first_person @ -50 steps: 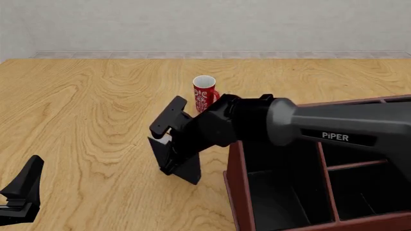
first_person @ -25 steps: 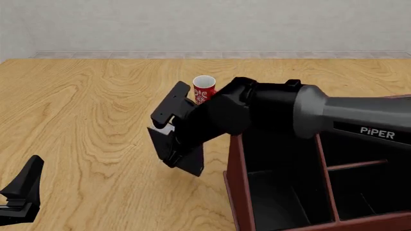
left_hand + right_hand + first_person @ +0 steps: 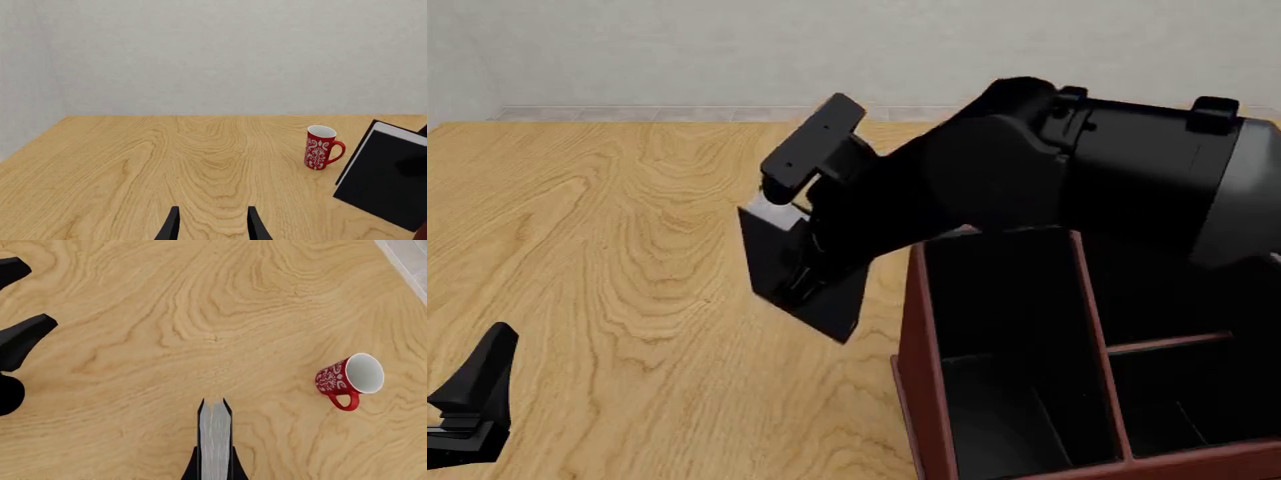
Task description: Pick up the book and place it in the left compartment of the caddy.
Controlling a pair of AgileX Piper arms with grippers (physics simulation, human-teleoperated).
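The left gripper [image 3: 467, 400] idles low at the near desk [image 3: 587, 220] edge, jaws parted and empty. The caddy [image 3: 918, 400] stands nearest on the right; its left compartment [image 3: 1001, 300] is the goal. Just left of it, the right gripper [image 3: 794, 215] grasps the book [image 3: 807, 290] clear of the desk, long axis tilted, lower end leaning toward the caddy. Best to level it upright above the slot before lowering. The red mug [image 3: 350, 380] stands beyond.

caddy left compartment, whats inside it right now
Nothing visible inside the dark reddish-brown wooden caddy's long left compartment, only black lining. Its far end is hidden by the right arm, which holds the black hardcover book outside it.
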